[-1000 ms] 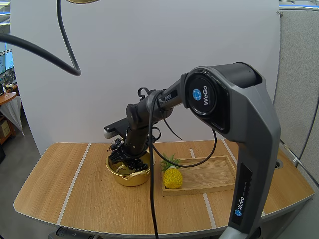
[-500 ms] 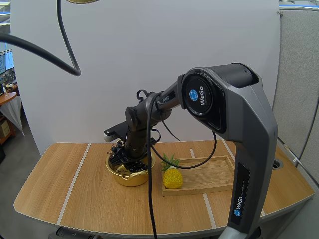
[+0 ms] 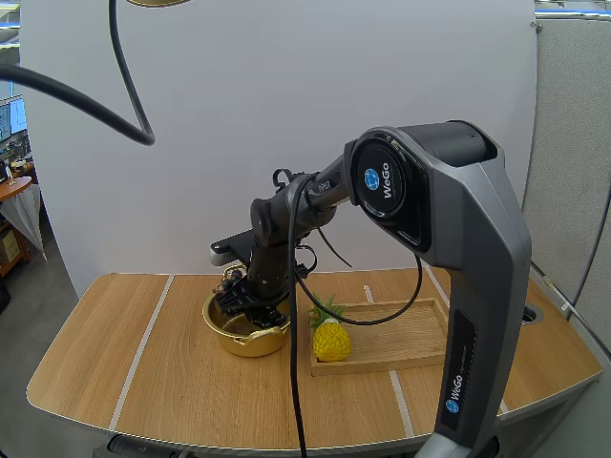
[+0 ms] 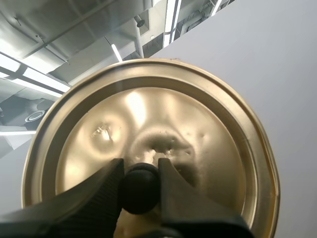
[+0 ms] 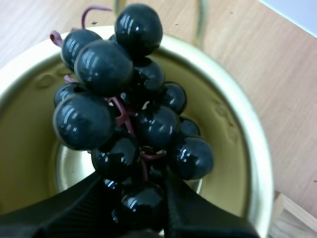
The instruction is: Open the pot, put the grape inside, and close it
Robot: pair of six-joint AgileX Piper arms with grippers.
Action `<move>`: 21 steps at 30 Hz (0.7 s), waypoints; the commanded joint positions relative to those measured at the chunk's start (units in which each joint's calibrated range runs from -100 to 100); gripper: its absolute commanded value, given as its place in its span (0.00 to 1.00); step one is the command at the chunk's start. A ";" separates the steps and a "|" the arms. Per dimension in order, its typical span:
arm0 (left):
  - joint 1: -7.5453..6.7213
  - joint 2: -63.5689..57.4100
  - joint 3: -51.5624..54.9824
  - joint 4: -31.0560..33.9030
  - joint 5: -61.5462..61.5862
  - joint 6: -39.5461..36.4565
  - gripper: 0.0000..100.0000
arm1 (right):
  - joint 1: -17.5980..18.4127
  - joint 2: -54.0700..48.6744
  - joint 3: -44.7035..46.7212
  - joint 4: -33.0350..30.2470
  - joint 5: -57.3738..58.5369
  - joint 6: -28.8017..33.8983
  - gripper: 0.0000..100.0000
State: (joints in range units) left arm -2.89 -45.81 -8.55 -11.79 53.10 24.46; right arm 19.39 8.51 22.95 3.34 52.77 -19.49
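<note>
A bunch of dark grapes [image 5: 124,114] hangs just above the open gold pot [image 5: 247,148], pinched at its lower end by my right gripper [image 5: 136,198]. In the high view the right gripper [image 3: 250,307] sits low over the pot [image 3: 239,339], which stands on the table left of the tray. My left gripper [image 4: 141,167] is shut on the black knob [image 4: 141,188] of the gold lid [image 4: 148,124], holding it up in the air. An edge of the lid [image 3: 158,3] shows far above the table.
A wooden tray [image 3: 410,334] lies right of the pot, with a yellow toy pineapple [image 3: 330,341] at its left end. The right arm reaches across above the tray. Bare tabletop [image 3: 124,363] lies left of the pot.
The right gripper with the grapes has shifted slightly to the right over the pot. The pot, tray and pineapple have not moved.
</note>
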 commanded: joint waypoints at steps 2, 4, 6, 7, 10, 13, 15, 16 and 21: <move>-0.12 -0.21 -0.33 -0.02 -1.98 -0.45 0.00 | -0.92 0.43 1.15 -3.34 11.14 -0.52 0.00; -0.12 -0.21 -0.33 -0.02 -1.98 -0.45 0.00 | -0.92 0.71 1.15 -2.81 11.14 -0.52 0.00; -0.12 -0.21 -0.33 -0.02 -1.98 -0.45 0.00 | -0.92 1.20 1.15 -2.24 10.76 -0.52 0.00; -0.12 -0.21 -0.33 -0.02 -1.98 -0.45 0.00 | -0.92 1.71 1.15 -1.64 10.58 -0.52 0.00; -0.12 -0.21 -0.33 -0.02 -1.98 -0.45 0.00 | -0.84 3.32 1.15 -1.49 10.20 -0.64 0.00; -0.12 -0.21 -0.33 -0.02 -1.98 -0.45 0.00 | -0.53 5.25 1.15 -1.49 9.28 -0.64 0.00; -0.12 -0.21 -0.33 -0.02 -1.98 -0.45 0.00 | -0.47 5.44 1.15 -1.49 8.51 -0.64 0.00; -0.12 -0.21 -0.33 -0.02 -1.98 -0.45 0.00 | -0.47 5.44 1.15 -1.49 8.12 -0.64 0.00; -0.12 -0.21 -0.33 -0.02 -1.98 -0.45 0.00 | -0.47 5.44 1.15 -1.49 7.37 -0.64 0.00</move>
State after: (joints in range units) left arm -2.89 -45.81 -8.55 -11.79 53.10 24.46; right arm 19.19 13.67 22.71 4.47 49.63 -19.49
